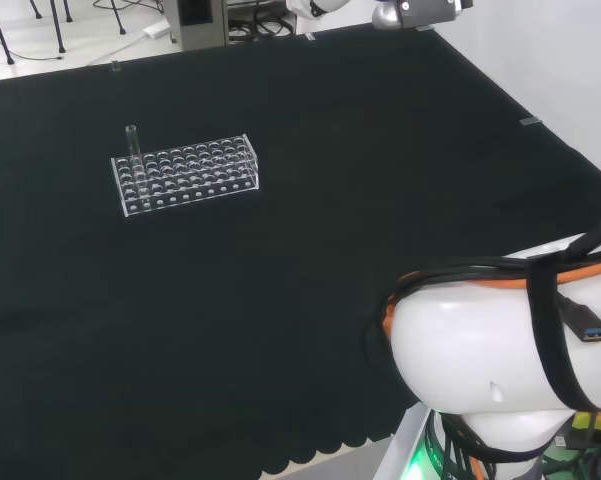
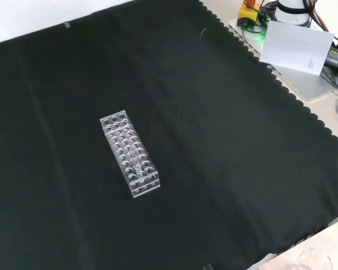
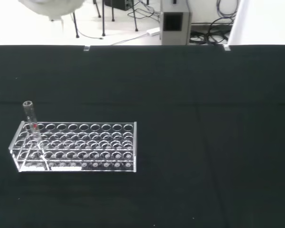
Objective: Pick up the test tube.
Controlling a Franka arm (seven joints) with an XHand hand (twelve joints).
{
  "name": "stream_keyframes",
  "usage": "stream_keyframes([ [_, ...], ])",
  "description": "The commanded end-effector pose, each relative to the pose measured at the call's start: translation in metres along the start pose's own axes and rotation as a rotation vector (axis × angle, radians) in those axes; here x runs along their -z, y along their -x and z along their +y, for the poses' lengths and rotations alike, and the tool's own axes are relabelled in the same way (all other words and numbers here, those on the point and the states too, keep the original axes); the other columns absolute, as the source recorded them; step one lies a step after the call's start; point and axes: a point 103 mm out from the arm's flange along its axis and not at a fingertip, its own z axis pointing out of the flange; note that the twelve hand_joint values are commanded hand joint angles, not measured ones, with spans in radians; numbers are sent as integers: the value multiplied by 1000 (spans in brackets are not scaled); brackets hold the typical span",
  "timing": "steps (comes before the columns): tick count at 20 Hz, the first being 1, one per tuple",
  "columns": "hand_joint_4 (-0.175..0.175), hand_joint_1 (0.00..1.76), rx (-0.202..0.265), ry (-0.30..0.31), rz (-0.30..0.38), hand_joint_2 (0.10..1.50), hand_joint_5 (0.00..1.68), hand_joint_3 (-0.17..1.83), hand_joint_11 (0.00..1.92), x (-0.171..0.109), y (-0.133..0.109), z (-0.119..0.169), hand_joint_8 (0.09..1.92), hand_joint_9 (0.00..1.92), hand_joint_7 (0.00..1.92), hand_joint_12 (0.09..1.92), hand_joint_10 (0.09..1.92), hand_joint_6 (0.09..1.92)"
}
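The hand (image 3: 50,8) is glimpsed as a blurred white part, high above the cloth; its finger state cannot be told. The test tube (image 1: 132,143) stands upright in a middle-row hole near one end of the clear rack (image 1: 185,173), well apart. The approach is judged not yet begun; the hand must be brought over that hole.

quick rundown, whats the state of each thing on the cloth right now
test tube: upright in a middle-row hole near one end of the rack, not held
rack: clear, resting flat on the cloth, other holes look empty
black cloth: spread flat over the bench
robot hand: high above the cloth, away from the tube; finger state cannot be told
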Motion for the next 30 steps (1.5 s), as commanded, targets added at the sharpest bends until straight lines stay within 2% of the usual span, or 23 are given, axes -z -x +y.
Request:
stream_keyframes([
  [1,-59,737,157,-51,2,694,106,503,0,-6,-36,47,792,0,34,1126,838,87],
  [3,-60,737,204,-69,0,696,116,498,0,-13,-50,62,797,0,48,1154,863,87],
  [5,-61,740,240,-115,14,698,140,496,0,-24,-62,81,789,0,88,1209,913,87],
  [12,-70,769,315,-203,15,700,209,509,0,-70,-101,139,766,72,200,1369,972,87],
  [18,-82,789,347,-291,30,701,245,520,0,-115,-130,175,772,123,253,1415,971,87],
  [26,-87,805,374,-363,35,699,258,526,0,-163,-158,207,778,152,282,1430,974,87],
  [30,-88,807,398,-402,-11,698,261,529,0,-189,-173,226,777,156,281,1439,973,87],
])
